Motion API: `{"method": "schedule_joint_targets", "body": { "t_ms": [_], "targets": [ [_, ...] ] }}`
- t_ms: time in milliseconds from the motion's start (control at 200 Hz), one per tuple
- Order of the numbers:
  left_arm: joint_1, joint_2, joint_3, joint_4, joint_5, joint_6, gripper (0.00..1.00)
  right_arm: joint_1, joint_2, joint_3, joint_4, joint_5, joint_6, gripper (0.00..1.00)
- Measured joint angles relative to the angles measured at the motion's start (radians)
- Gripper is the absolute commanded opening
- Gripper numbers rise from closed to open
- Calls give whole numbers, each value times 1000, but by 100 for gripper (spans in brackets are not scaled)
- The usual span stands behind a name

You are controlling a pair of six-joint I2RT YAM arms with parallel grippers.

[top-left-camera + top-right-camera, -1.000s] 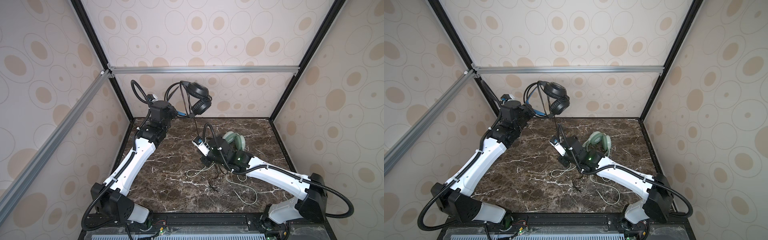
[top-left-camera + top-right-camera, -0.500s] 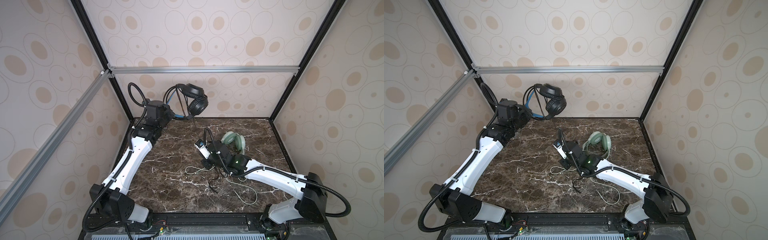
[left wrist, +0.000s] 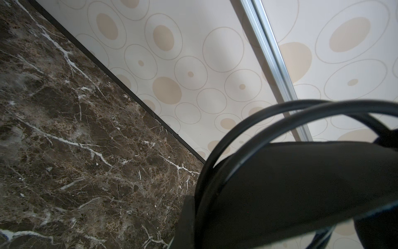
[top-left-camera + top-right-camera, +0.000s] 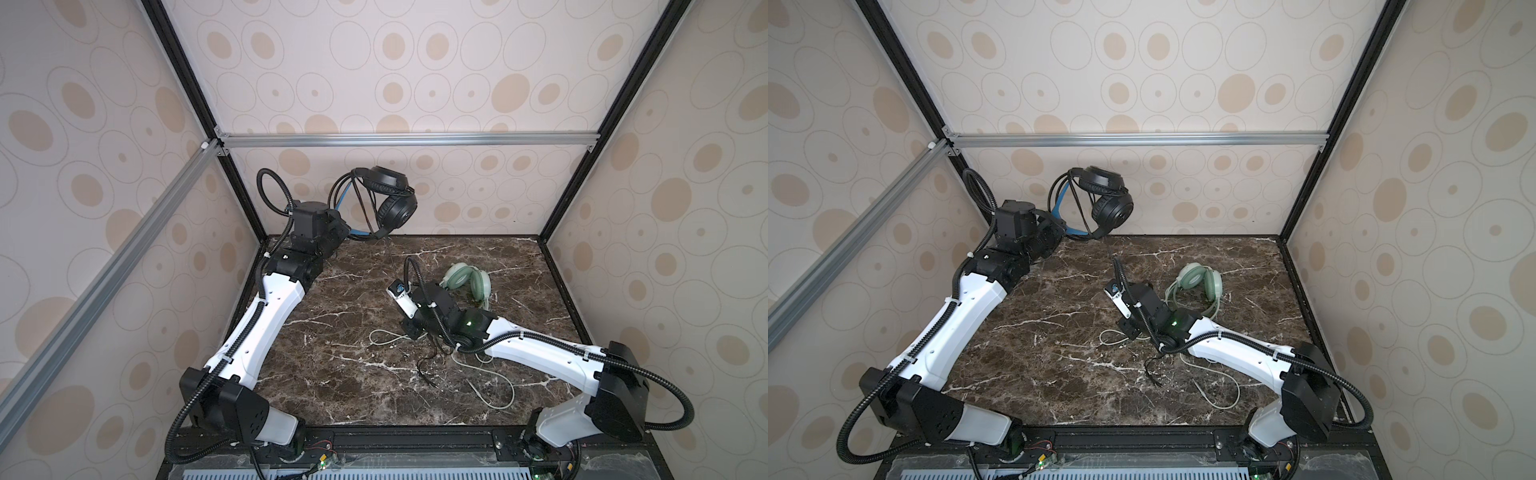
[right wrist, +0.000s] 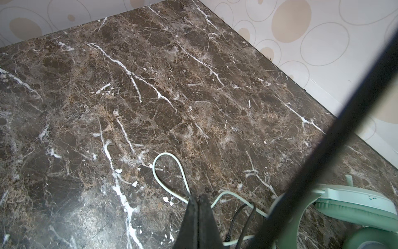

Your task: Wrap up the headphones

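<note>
**Black headphones held aloft, mint-green pair on the tabletop**

In both top views the black headphones (image 4: 390,203) are held in the air above the far edge of the tabletop (image 4: 332,395), toward its far left corner. They are gripped by the headband, whose blue lining can be seen, in the left claw (image 4: 347,232), which is clenched on it. In the left wrist view the dark band is seen close beside one finger (image 3: 186,220). The two earcups are hung out beyond the claw, one above the other. The thin black cable (image 4: 390,262) is drawn down from them to the wrist of the right arm, and its free end is seen lying near the middle of the tabletop.

The right claw (image 4: 410,332) is pointed down near the middle of the tabletop with its fingers pressed together. Whether anything is pinched between them cannot be told.

The mint-green headphones (image 4: 467,282) are laid on the tabletop right of the middle, nearer the far edge, just beyond the right arm. The pale green cable (image 4: 494,395) is spread loose toward the near edge, and one loop of it is seen just beside the right claw's tips.
</note>
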Motion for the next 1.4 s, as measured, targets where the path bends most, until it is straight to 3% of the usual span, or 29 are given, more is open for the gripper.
{"method": "schedule_joint_targets", "body": {
  "t_ms": [380, 655, 1015, 1400],
  "targets": [
    [-87, 10, -44, 135, -242, 172, 0, 25, 5, 144, -109, -74, -18, 0],
    [-173, 70, -135, 243, -398, 391, 0, 27, 41, 325, -216, -104, -41, 0],
    [-251, 13, -271, 261, -469, 711, 0, -25, 129, 568, -425, -85, -111, 0],
    [-254, -99, -308, 261, -451, 972, 0, -58, 230, 806, -613, 132, -373, 0]
  ]
}}
